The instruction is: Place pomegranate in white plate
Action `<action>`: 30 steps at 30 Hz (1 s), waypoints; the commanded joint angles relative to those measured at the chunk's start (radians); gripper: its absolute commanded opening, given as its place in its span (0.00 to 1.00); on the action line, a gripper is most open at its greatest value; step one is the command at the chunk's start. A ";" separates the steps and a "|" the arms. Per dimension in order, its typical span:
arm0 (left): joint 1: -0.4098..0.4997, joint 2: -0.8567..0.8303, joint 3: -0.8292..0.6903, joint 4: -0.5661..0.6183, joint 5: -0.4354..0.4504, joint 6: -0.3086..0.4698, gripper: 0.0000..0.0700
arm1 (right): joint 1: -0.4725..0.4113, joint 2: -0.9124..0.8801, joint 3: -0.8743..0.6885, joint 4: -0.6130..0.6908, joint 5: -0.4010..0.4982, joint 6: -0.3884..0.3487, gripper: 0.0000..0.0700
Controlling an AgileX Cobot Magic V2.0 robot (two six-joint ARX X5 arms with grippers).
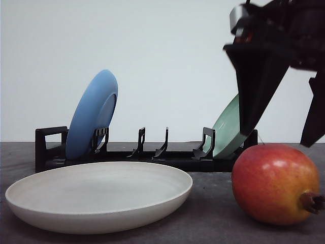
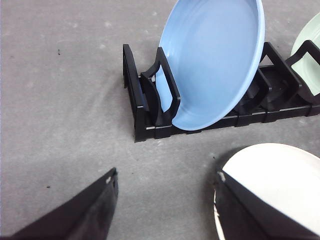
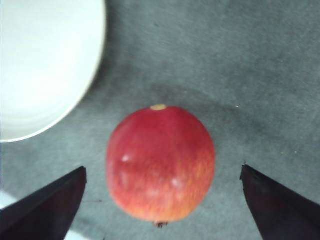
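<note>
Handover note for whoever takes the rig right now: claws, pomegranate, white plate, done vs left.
Right claw: open, empty, hovering above the pomegranate, fingers straddling it, no contact.
Left claw: open, empty, over bare table by the white plate's rim.
Pomegranate: on the table, right of the plate, not touching it.
White plate: flat, nothing in it, in front of the black rack holding the blue plate and green plate.
Done: approach. Left: grasp, lift, place in white plate.

Glossy pomegranate [image 1: 274, 184], matt white plate [image 1: 99, 195], rough grey table [image 2: 65, 110].

Even, bright light; the pomegranate [image 3: 161, 165] between the right claw's fingers [image 3: 47, 210] looks soft-focused, with faint glare spots.
</note>
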 commanded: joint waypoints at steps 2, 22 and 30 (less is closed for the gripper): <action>0.000 0.003 0.005 0.011 -0.005 0.011 0.51 | 0.009 0.040 0.019 0.011 0.004 0.016 0.95; 0.000 0.003 0.005 0.011 -0.006 0.026 0.51 | 0.015 0.205 0.019 0.025 -0.060 0.013 0.70; 0.000 0.003 0.005 0.011 -0.006 0.026 0.51 | 0.015 0.204 0.038 0.006 -0.112 -0.007 0.64</action>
